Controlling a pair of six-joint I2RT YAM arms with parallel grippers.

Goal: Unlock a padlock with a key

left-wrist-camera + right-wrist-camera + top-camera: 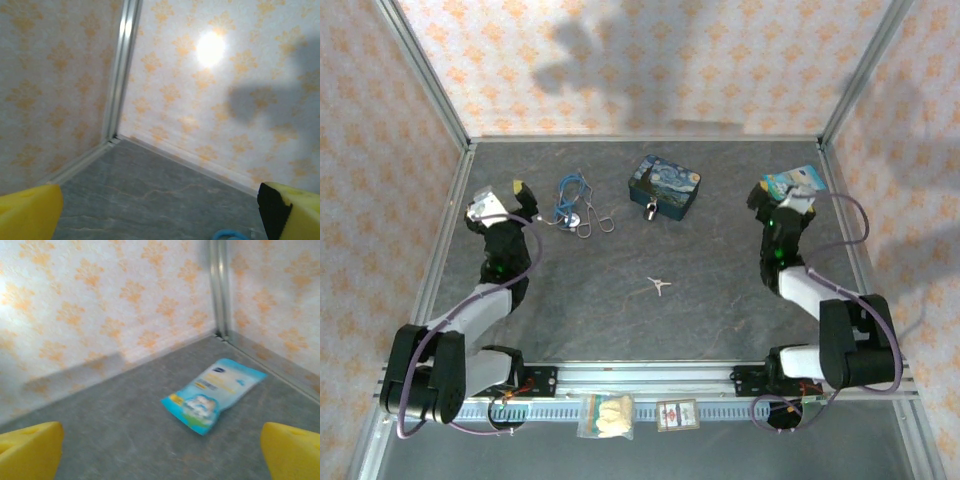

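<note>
Both arms sit at the table's sides, nothing in hand. Left gripper (160,212): jaws spread fully wide, yellow fingers (30,212) at either bottom corner of the wrist view, table and a bit of the blue stethoscope between them, holding nothing. Right gripper (160,450): likewise wide apart and empty, facing a blue packet (215,395) lying flat near the far right corner. Padlock (649,210): on the table just beside the near side of the painted blue box (666,184), towards the far middle; whether it touches the box I cannot tell. Key (657,286): lies flat on open table near the centre, between the two arms, well apart from the padlock and closer to the arm bases. Blue stethoscope and metal scissors-like tool lie left of the box, near the left gripper.
</note>
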